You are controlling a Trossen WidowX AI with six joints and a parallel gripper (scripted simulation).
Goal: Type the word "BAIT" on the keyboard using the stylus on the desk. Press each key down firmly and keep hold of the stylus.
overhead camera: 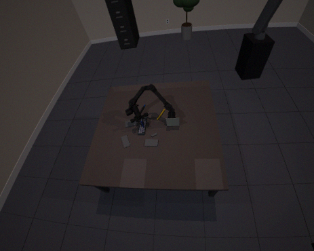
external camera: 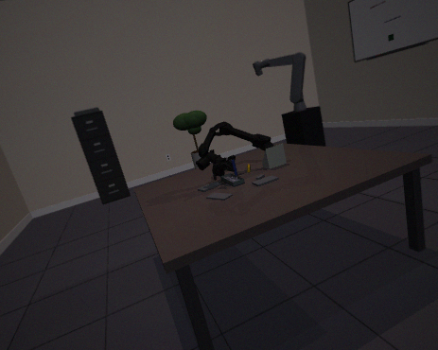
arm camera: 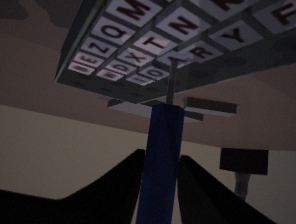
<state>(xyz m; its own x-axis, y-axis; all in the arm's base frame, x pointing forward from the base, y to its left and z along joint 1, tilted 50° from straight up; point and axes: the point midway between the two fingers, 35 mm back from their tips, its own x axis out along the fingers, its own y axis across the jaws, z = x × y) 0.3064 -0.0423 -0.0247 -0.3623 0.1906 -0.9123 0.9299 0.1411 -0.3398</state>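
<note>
The gripper [overhead camera: 140, 119] [arm camera: 162, 156] is shut on the blue stylus [overhead camera: 142, 125] [external camera: 235, 168] [arm camera: 162, 130], with a black finger on each side in the wrist view. The stylus points at the keyboard [overhead camera: 142, 133] [arm camera: 225, 71] and its thin grey tip [arm camera: 172, 75] lies over the A key [arm camera: 179, 59], between the O key [arm camera: 158, 73] and the R key [arm camera: 202, 53]. The tip hides part of the A. Whether the key is pressed down cannot be told. The T key [arm camera: 151, 43] and the I key [arm camera: 139, 79] show nearby. The B key cannot be made out.
A yellow stick [overhead camera: 161, 114] [external camera: 249, 167] and a pale upright box [overhead camera: 173, 122] [external camera: 275, 156] are right of the keyboard. Flat grey slabs [overhead camera: 151, 142] [overhead camera: 125, 141] [overhead camera: 130, 124] and a small pale block [overhead camera: 154, 135] lie around it on the table.
</note>
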